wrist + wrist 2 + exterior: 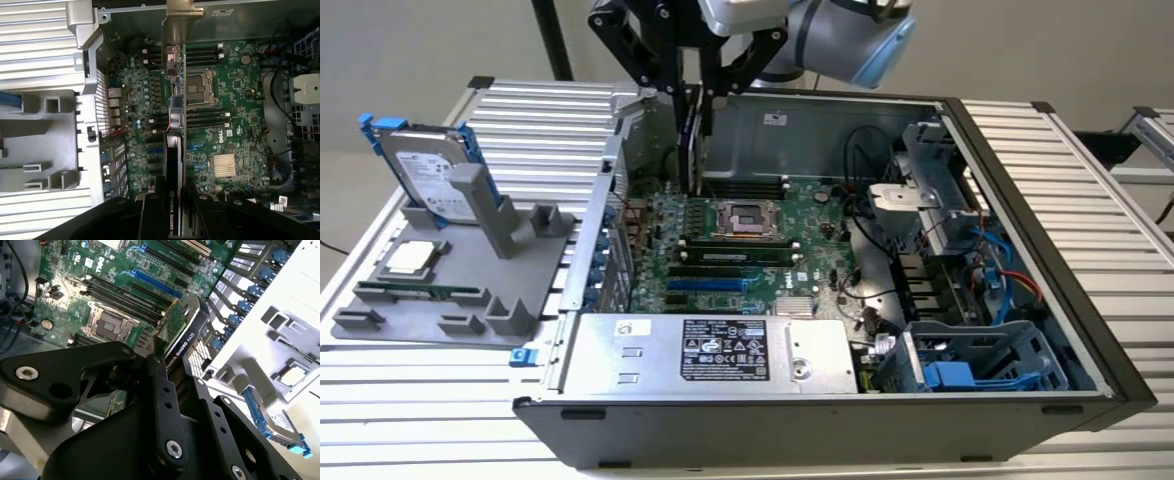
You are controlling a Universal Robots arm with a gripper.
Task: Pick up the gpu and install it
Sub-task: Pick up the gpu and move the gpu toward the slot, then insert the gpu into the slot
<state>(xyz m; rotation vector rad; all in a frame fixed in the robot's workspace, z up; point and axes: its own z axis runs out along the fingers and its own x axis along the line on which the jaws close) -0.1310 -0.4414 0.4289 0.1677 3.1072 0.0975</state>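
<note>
In the upper middle of the exterior view the tool (698, 100) is clamped on the top edge of the gpu (695, 160), holding it upright, edge down, over the motherboard (761, 250) inside the open case (827, 430), probably so that its lower edge can meet a slot

Arm reaching down from above, gripper (694, 95) clamped (black fingers (161, 390) on either face) on the upright gpu (184, 332).
</note>
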